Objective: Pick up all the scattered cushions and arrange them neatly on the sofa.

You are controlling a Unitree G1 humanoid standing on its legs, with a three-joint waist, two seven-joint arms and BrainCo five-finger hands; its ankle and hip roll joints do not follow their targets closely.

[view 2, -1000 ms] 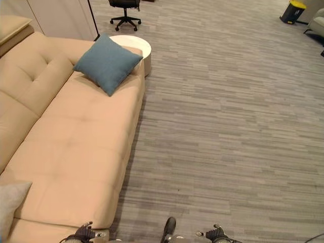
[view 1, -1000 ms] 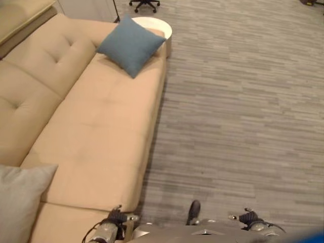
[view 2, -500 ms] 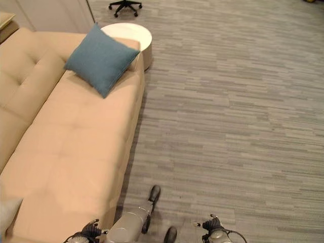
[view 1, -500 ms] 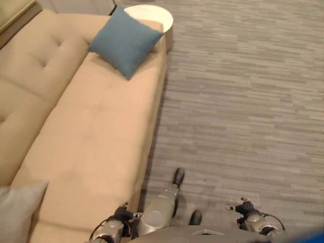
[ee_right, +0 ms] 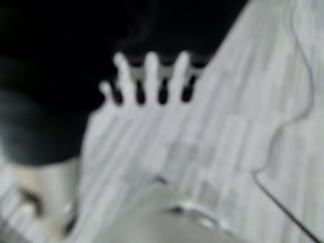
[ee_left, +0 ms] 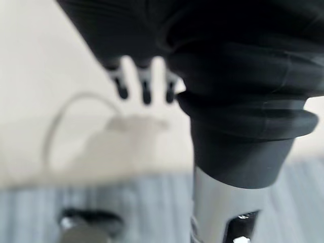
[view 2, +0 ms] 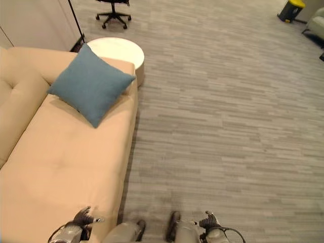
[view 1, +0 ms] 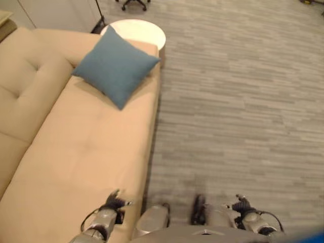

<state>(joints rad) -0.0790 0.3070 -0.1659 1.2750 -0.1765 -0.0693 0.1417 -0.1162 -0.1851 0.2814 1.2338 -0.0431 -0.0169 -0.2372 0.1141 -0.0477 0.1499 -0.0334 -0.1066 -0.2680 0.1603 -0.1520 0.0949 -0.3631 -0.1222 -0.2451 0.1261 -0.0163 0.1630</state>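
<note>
Left hand [view 1: 112,203] empty, over sofa [view 1: 76,152] front edge | right hand [view 2: 208,223] empty

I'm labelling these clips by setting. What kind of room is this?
Probably an office lounge or a staged living area: a beige sofa with a blue cushion, a round white side table, grey carpet, and an office chair behind.

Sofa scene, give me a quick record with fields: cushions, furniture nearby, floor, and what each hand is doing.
cushion: blue cushion lying cornerwise at the far end of the sofa seat
sofa: beige sofa, seat otherwise bare in these views
side table: round white table beside the sofa's far end
floor: grey striped floor; office chair and yellow bin farther off
left hand: left hand low over the sofa's front edge, fingers straight, holding nothing
right hand: right hand over the floor, fingers straight, holding nothing
</note>
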